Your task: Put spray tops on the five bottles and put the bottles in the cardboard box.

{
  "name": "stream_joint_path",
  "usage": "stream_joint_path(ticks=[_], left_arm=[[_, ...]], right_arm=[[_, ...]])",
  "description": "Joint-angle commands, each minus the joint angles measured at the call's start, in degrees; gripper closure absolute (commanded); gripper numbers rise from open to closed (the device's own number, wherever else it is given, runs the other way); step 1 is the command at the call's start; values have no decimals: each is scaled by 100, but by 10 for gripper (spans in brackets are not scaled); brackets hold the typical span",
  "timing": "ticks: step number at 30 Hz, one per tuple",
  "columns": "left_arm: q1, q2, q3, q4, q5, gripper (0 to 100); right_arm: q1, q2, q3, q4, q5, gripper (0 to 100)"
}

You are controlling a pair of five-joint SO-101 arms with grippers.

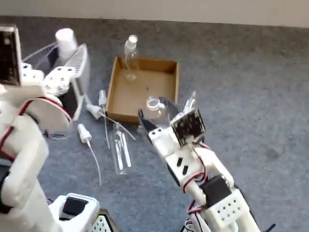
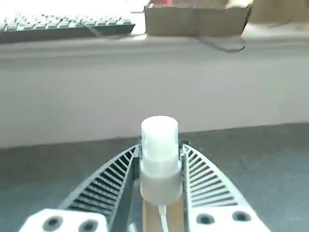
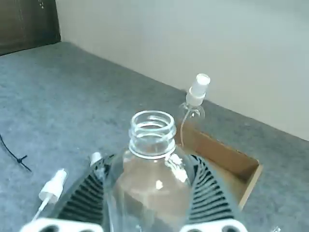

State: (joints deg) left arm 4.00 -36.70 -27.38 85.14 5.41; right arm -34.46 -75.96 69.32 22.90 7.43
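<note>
My left gripper (image 1: 66, 50) (image 2: 160, 155) is shut on a white spray top (image 1: 65, 39) (image 2: 159, 162), held cap-up to the left of the cardboard box (image 1: 166, 87) (image 3: 227, 162). My right gripper (image 1: 155, 115) (image 3: 149, 171) is shut on a clear bottle (image 1: 153, 105) (image 3: 152, 164) with a bare, open neck, upright at the box's near edge. A capped bottle (image 1: 130, 58) (image 3: 193, 99) stands in the box's far left corner. On the carpet left of the box lie another clear bottle (image 1: 120, 147) and three loose spray tops (image 1: 99, 104) (image 1: 85, 134) with long tubes.
Grey carpet (image 1: 251, 72) stretches open to the right of the box. A white base unit (image 1: 72, 205) sits at the near edge. A black tie (image 3: 14, 154) lies on the carpet. A keyboard (image 2: 63, 24) rests on a ledge behind the white wall.
</note>
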Motion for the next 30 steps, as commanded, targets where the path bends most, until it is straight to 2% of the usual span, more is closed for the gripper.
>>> stream_joint_path(ticks=[1,7,13,20,26,30], left_arm=[[998,-145,681,-1345,-18,983],[2097,549,804,-2084,-35,983],[2273,1349,796,-2444,-44,983],[2273,1323,796,-2347,-44,983],[2281,910,813,-1503,-9,983],[2475,840,822,-1275,-9,983]], right_arm=[[-66,-866,576,-189,-53,994],[-66,-1648,1270,-180,-53,994],[-40,-2088,1631,-31,-35,994],[-31,-2149,1613,215,-35,994],[-31,-2149,1613,215,-35,994],[-31,-2149,1613,224,-44,994]])
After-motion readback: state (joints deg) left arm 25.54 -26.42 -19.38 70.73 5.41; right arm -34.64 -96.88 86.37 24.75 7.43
